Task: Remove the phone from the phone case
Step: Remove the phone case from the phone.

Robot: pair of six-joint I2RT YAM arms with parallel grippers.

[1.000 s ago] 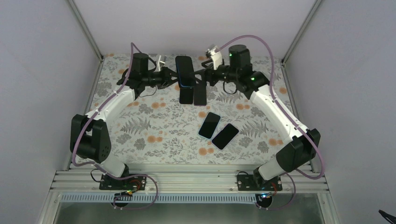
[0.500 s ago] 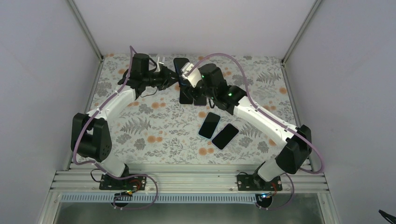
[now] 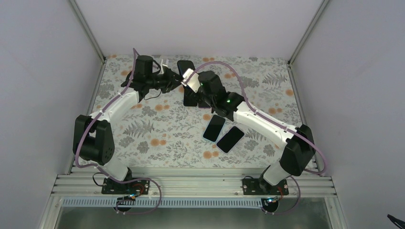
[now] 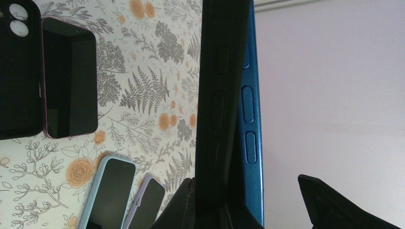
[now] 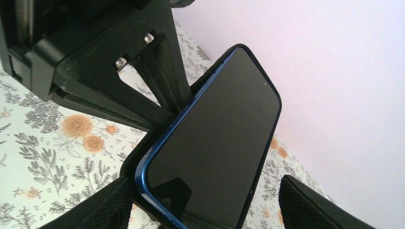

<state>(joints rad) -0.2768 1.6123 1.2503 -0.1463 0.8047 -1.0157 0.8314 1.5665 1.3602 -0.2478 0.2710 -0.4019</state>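
The phone [image 3: 186,67], blue-rimmed with a dark screen, is held up off the table at the back. In the left wrist view its blue edge [image 4: 250,119] stands partly apart from the black phone case [image 4: 220,95]. My left gripper [image 4: 229,210] is shut on the case's wall. My right gripper [image 5: 205,210] straddles the phone's [image 5: 215,138] lower end, open. Its left finger [image 5: 95,205] is next to the case corner [image 5: 131,167]; its right finger [image 5: 315,205] stands apart from the phone. From above, the right wrist [image 3: 193,80] covers the right gripper's fingers.
An empty black case [image 4: 16,71] and a bare dark phone [image 4: 69,78] lie side by side under the held phone. A light-blue cased phone [image 3: 214,128] and a lilac cased one [image 3: 230,139] lie mid-table. The back wall is close behind both grippers.
My right arm has swung left from the back right, bringing its gripper around the held phone, with its jaws narrowing. The left arm and the case have stayed put.
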